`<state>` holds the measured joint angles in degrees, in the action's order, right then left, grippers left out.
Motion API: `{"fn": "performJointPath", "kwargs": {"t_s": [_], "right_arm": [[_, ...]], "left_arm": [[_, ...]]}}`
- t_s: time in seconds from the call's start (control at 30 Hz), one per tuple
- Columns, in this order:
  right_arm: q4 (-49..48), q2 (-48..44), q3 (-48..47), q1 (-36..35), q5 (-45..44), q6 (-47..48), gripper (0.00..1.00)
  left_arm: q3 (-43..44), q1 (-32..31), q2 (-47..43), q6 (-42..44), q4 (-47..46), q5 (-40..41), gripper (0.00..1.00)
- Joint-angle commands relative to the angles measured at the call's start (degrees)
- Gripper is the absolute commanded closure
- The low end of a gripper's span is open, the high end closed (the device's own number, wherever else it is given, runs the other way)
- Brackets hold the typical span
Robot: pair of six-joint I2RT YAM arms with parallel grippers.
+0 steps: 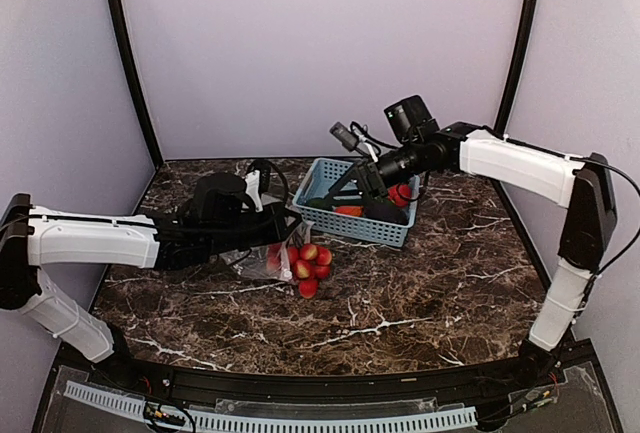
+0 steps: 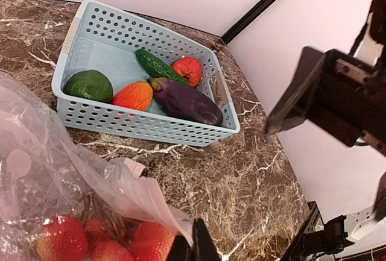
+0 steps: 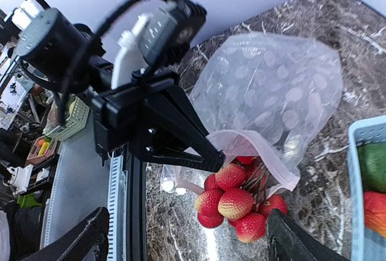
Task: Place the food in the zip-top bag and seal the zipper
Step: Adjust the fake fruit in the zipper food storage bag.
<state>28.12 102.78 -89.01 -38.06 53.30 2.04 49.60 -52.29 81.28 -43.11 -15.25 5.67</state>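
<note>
The left jaws are clamped on the mouth edge of the bag [image 3: 271,86], which lies on the surface [image 1: 400,303] with the red balls [image 3: 232,204] at its opening. The left arm [image 1: 100,238] stretches low from the left. The right jaws stand wide apart at the basket [image 1: 345,221], which holds the eggplant [image 2: 184,101]; the right arm [image 1: 510,163] angles in from a raised elbow.

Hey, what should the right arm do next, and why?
Probably move the open right gripper to the red-yellow cluster to work it into the bag: it holds nothing, the left gripper pinches the zip-top bag at its mouth, and the red-yellow cluster lies there, still partly outside.
</note>
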Motion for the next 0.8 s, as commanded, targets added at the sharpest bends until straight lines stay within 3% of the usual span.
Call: {"fn": "performJointPath", "kwargs": {"t_s": [0.0,0.1,0.3,0.43,0.77], "right_arm": [[2.78,-2.7,3.98,3.89,-2.35,3.32,0.13],[2.53,-2.15,9.15,4.62,-2.41,4.58,0.12],[-8.03,-0.64,18.19,2.0,-5.02,4.97,0.08],[-10.0,4.42,16.78,-2.53,-12.62,6.34,0.01],[-9.38,13.82,10.08,-9.07,-28.79,5.65,0.01]], "left_arm": [[-1.02,0.01,-0.49,0.98,-4.6,1.45,0.99],[-0.34,0.01,0.18,1.5,-4.04,1.13,0.99],[-1.92,0.03,3.15,2.72,-3.98,0.92,0.99],[-3.89,0.01,4.76,4.6,-2.33,2.36,0.99],[-6.64,0.13,5.24,6.77,0.45,4.16,0.99]]}}
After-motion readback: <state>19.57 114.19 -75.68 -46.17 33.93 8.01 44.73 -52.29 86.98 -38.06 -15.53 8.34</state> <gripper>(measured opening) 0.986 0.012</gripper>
